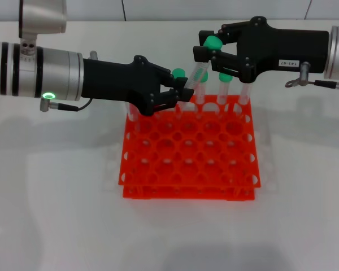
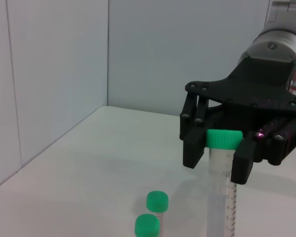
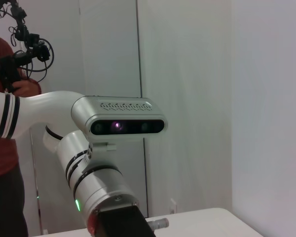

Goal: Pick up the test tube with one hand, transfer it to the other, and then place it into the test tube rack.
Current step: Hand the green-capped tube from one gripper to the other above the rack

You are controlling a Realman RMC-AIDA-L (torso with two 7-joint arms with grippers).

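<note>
The test tube (image 1: 199,73), clear with a green cap, hangs tilted above the back row of the orange-red rack (image 1: 158,192). My right gripper (image 1: 210,53), the labelled one, is shut on the tube just under its cap; the left wrist view shows this gripper (image 2: 219,158) and the tube (image 2: 219,192). My left gripper (image 1: 182,94), unlabelled with a green light on its wrist, is shut on the tube's lower part over the rack's back left. Both grippers hold the same tube.
Other green-capped tubes (image 1: 225,77) stand in the rack's back row, two showing in the left wrist view (image 2: 157,200). The rack's front rows of holes are bare. A person in red (image 3: 5,148) stands behind the left arm (image 3: 96,187).
</note>
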